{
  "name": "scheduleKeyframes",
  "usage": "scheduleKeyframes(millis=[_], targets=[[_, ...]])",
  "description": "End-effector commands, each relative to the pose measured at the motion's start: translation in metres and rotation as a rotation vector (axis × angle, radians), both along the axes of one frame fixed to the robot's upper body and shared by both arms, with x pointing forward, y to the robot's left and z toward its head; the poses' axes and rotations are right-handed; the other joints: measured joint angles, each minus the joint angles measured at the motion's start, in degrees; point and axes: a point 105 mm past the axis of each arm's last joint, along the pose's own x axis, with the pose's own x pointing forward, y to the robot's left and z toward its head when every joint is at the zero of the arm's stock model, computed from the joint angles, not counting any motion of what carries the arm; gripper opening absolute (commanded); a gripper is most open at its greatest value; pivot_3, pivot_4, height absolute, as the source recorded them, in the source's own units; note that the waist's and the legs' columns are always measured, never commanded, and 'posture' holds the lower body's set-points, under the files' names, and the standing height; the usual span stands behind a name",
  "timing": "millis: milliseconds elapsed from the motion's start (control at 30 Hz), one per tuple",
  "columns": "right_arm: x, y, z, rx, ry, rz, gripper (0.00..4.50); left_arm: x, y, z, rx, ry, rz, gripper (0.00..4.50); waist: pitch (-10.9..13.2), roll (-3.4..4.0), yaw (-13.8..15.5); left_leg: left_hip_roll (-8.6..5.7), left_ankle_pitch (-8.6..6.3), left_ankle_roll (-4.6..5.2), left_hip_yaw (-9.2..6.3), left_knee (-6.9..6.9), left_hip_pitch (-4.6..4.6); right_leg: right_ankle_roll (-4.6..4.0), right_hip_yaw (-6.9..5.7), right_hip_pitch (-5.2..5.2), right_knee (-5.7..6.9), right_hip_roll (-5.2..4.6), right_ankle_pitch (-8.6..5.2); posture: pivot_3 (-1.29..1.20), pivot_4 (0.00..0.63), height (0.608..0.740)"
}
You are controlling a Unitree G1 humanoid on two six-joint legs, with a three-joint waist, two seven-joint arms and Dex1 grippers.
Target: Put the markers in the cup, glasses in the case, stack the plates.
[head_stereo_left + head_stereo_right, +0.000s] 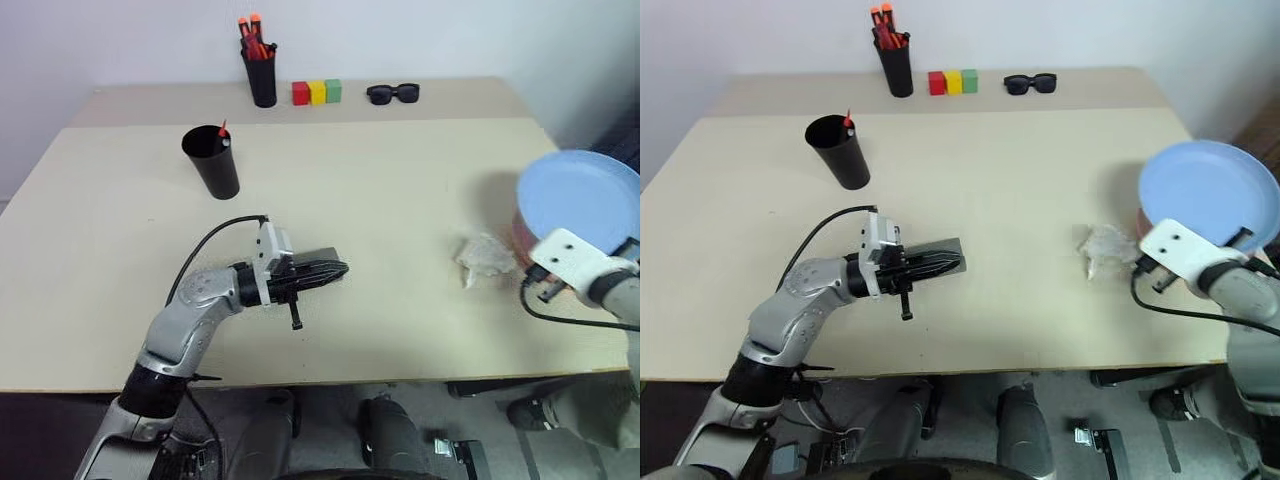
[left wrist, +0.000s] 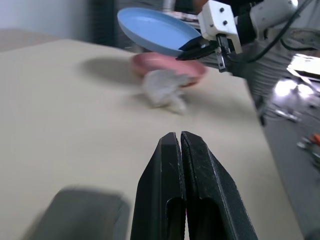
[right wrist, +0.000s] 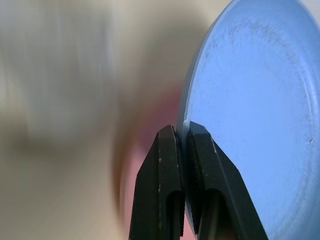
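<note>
blue plate held over the pink one

the right claw (image 3: 182,145) is clamped on the rim of the blue plate (image 1: 580,205), tilted just above the pink plate (image 2: 167,65) at the table's (image 1: 400,200) right edge. a crumpled wrapper (image 1: 485,255) lies just beside the pink plate. the left claw (image 1: 335,270), fingers together and empty, points right over the grey case (image 1: 940,250), well apart. the markers stand in the cup (image 1: 212,160).

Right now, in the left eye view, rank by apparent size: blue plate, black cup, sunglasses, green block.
1. blue plate, though it sits nearest the camera
2. black cup
3. sunglasses
4. green block
</note>
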Motion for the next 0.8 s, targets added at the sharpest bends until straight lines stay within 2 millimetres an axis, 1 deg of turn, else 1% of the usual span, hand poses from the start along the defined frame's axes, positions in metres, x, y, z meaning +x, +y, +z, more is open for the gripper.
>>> scheduleKeyframes(millis=[33, 167, 267, 367, 467, 533, 567, 600, 667, 733, 800], targets=[[-0.004, 0.005, 0.017, 0.03, -0.06, 0.011, 0.99, 0.001, -0.006, 0.005, -0.007, -0.043, -0.039, 0.05, -0.04, 0.06, -0.7, 0.02, 0.0, 0.0, -0.01, -0.01, 0.04, 0.0, 0.0, 0.02, 0.0, 0.01, 0.0, 0.0, 0.15, 0.74], [-0.003, 0.007, 0.018, 0.039, -0.069, 0.012, 2.98, 0.002, -0.007, 0.006, -0.012, -0.048, -0.042, 0.05, -0.05, 0.08, -0.53, 0.07, -0.02, 0.04, -0.02, -0.03, 0.04, 0.0, 0.0, 0.02, 0.01, 0.0, -0.01, 0.0, 0.15, 0.74], [0.002, 0.008, 0.023, 0.032, -0.101, 0.013, 4.47, 0.0, -0.005, 0.007, -0.011, -0.05, -0.037, 0.05, -0.05, 0.08, -0.29, 0.07, -0.02, 0.04, -0.04, 0.01, 0.0, 0.02, 0.0, 0.04, -0.01, -0.03, -0.01, 0.0, 0.15, 0.74], [0.007, 0.01, 0.028, 0.102, -0.132, 0.011, 4.47, -0.004, -0.004, 0.007, -0.005, -0.051, -0.028, 0.05, -0.04, 0.08, -0.31, 0.06, -0.02, 0.04, -0.05, 0.02, 0.0, 0.02, 0.0, 0.06, -0.02, -0.05, -0.02, 0.0, 0.15, 0.74], [0.013, 0.016, 0.035, 0.219, -0.178, 0.017, 4.47, -0.005, -0.003, 0.007, -0.002, -0.049, -0.02, 0.05, -0.05, 0.08, -0.34, 0.07, -0.02, 0.04, -0.09, 0.02, 0.0, 0.02, 0.0, 0.06, -0.02, -0.04, -0.02, 0.0, 0.15, 0.74], [0.015, 0.026, 0.037, 0.325, -0.191, 0.048, 4.47, -0.005, -0.002, 0.007, 0.004, -0.05, -0.015, 0.05, -0.04, 0.08, -0.34, 0.07, -0.02, 0.04, -0.08, 0.02, 0.0, 0.02, 0.0, 0.06, -0.02, -0.04, -0.02, 0.0, 0.15, 0.74], [0.015, 0.033, 0.035, 0.387, -0.179, 0.067, 4.47, -0.005, -0.002, 0.007, 0.005, -0.05, -0.014, 0.05, -0.05, 0.08, -0.34, 0.07, -0.02, 0.04, -0.08, 0.02, 0.0, 0.02, 0.0, 0.06, -0.03, -0.04, -0.02, 0.0, 0.15, 0.74], [0.015, 0.04, 0.032, 0.436, -0.159, 0.088, 4.47, -0.004, -0.002, 0.007, 0.005, -0.051, -0.012, 0.05, -0.05, 0.08, -0.33, 0.07, -0.02, 0.04, -0.09, 0.02, 0.0, 0.02, 0.0, 0.06, -0.02, -0.04, -0.02, 0.0, 0.15, 0.74], [0.014, 0.051, 0.025, 0.471, -0.115, 0.124, 4.47, -0.004, -0.002, 0.007, 0.005, -0.051, -0.011, 0.05, -0.05, 0.08, -0.28, 0.07, -0.02, 0.05, -0.1, 0.02, 0.0, 0.02, 0.0, 0.06, -0.02, -0.04, -0.02, 0.0, 0.15, 0.74], [0.013, 0.06, 0.007, 0.507, -0.055, 0.137, 4.47, -0.004, -0.001, 0.007, 0.004, -0.054, -0.007, 0.05, -0.05, 0.07, -0.26, 0.06, -0.03, 0.05, -0.1, 0.02, -0.01, 0.03, 0.0, 0.06, -0.03, -0.04, -0.02, 0.0, 0.15, 0.74], [0.016, 0.064, -0.014, 0.523, -0.006, 0.119, 4.47, -0.004, -0.001, 0.008, 0.003, -0.056, -0.002, 0.05, -0.07, 0.04, -0.34, 0.06, -0.03, 0.05, -0.11, 0.02, 0.0, 0.02, -0.01, 0.07, -0.03, -0.04, -0.02, 0.0, 0.15, 0.74]])
